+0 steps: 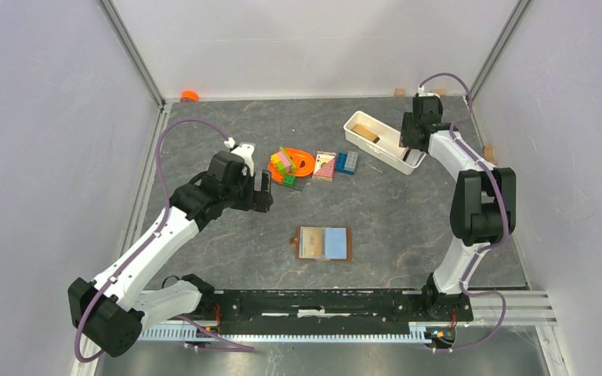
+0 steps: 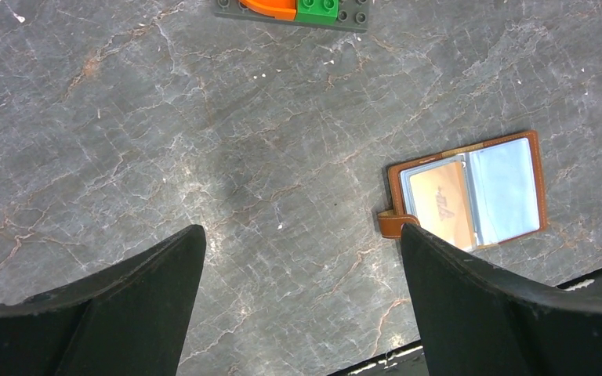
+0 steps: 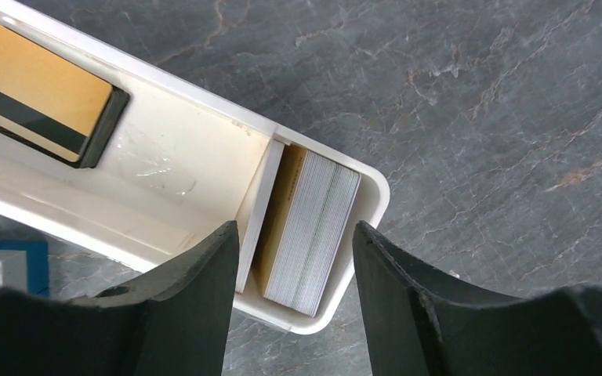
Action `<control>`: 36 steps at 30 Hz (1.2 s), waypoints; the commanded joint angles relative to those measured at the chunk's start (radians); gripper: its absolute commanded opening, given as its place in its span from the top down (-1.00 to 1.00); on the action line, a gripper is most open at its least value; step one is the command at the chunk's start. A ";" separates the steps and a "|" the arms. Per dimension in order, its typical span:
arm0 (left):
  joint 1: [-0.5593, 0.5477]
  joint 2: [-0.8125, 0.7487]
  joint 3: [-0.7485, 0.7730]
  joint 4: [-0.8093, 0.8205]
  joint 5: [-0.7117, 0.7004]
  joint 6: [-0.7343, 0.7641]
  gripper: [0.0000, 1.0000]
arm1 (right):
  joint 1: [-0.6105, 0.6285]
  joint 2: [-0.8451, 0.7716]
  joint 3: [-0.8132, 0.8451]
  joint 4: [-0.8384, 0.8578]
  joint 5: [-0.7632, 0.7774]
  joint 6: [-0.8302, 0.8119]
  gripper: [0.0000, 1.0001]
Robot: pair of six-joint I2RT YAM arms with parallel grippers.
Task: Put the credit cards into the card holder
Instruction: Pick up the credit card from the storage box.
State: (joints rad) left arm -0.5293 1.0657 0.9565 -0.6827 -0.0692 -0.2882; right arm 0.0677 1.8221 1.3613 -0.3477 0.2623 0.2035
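Currently right end effector [image 3: 294,233] partly open over the cards [image 3: 315,223] stacked on edge at one end of the tray [image 3: 180,149], left end effector [image 2: 302,235] spread wide, wallet [image 1: 324,243] open on counter [image 1: 407,227] well apart from tray.

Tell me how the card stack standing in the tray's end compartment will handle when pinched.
The card stack shows many separate thin edges, so it will likely fan or shed cards unless squeezed squarely. Flanked by divider and tray wall, it may drag the light-looking tray when lifted.

The card holder [image 2: 392,224] is brown, its cards [image 2: 441,204] tan and light blue
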 commanded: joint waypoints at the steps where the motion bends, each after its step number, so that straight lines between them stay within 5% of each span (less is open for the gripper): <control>1: 0.004 -0.009 -0.008 0.014 0.019 0.044 -1.00 | -0.016 0.022 0.030 -0.009 -0.017 0.009 -0.20; 36: 0.006 0.020 -0.010 0.014 0.047 0.047 -1.00 | -0.062 0.086 -0.046 0.079 -0.210 0.129 -0.39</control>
State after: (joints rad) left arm -0.5278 1.0790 0.9485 -0.6827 -0.0444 -0.2874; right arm 0.0101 1.9011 1.3258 -0.2939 0.1040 0.2848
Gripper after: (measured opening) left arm 0.994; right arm 0.695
